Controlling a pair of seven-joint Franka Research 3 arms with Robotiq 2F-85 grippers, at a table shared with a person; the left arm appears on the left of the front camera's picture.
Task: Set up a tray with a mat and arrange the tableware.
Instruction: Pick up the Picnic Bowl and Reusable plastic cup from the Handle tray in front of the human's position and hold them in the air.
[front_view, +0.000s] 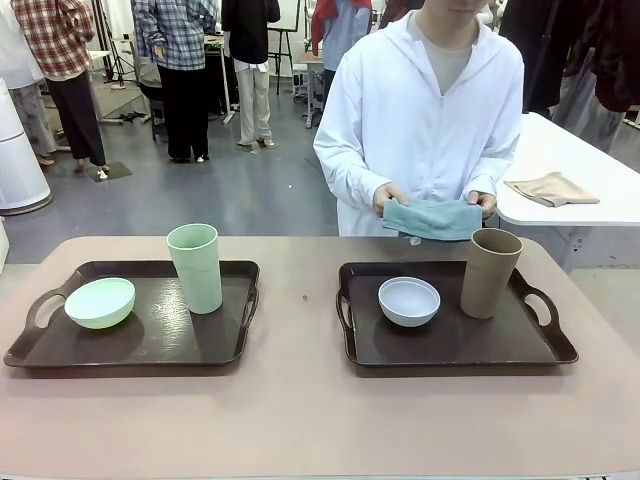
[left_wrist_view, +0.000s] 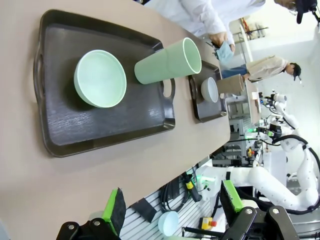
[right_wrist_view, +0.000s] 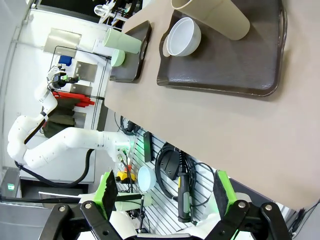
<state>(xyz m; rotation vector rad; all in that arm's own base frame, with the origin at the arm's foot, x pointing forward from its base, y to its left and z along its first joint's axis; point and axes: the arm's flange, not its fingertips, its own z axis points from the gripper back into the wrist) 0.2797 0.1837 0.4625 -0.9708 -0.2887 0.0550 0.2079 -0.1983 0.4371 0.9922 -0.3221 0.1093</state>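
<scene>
In the front view two dark trays lie side by side, apart, on the beige surface (front_view: 300, 420). The left tray (front_view: 150, 335) holds a pale green bowl (front_view: 100, 302) near its left handle and an upright tall green cup (front_view: 196, 267) toward its far edge. The right tray (front_view: 450, 340) holds a white bowl (front_view: 409, 301) and, just beside it, an upright tall brown cup (front_view: 490, 272). All four dishes look empty. Beyond the right tray a person in a white coat stands at the far side, holding a folded teal mat (front_view: 432, 218) above the surface edge, the hand at picture left (front_view: 392, 199) and the hand at picture right (front_view: 484, 203) gripping its two ends. In the left wrist view the left tool (left_wrist_view: 172, 205) hangs off the near edge of the surface, its green-padded fingers spread wide with nothing between them; ahead lie the left tray (left_wrist_view: 65, 125) with the pale green bowl (left_wrist_view: 100, 78) and tall green cup (left_wrist_view: 167, 62), and farther off the white bowl (left_wrist_view: 210, 90). In the right wrist view the right tool (right_wrist_view: 165, 192) is likewise spread wide and empty, off the surface edge, looking at the right tray (right_wrist_view: 240, 65) with the white bowl (right_wrist_view: 183, 36) and tall brown cup (right_wrist_view: 215, 15)
</scene>
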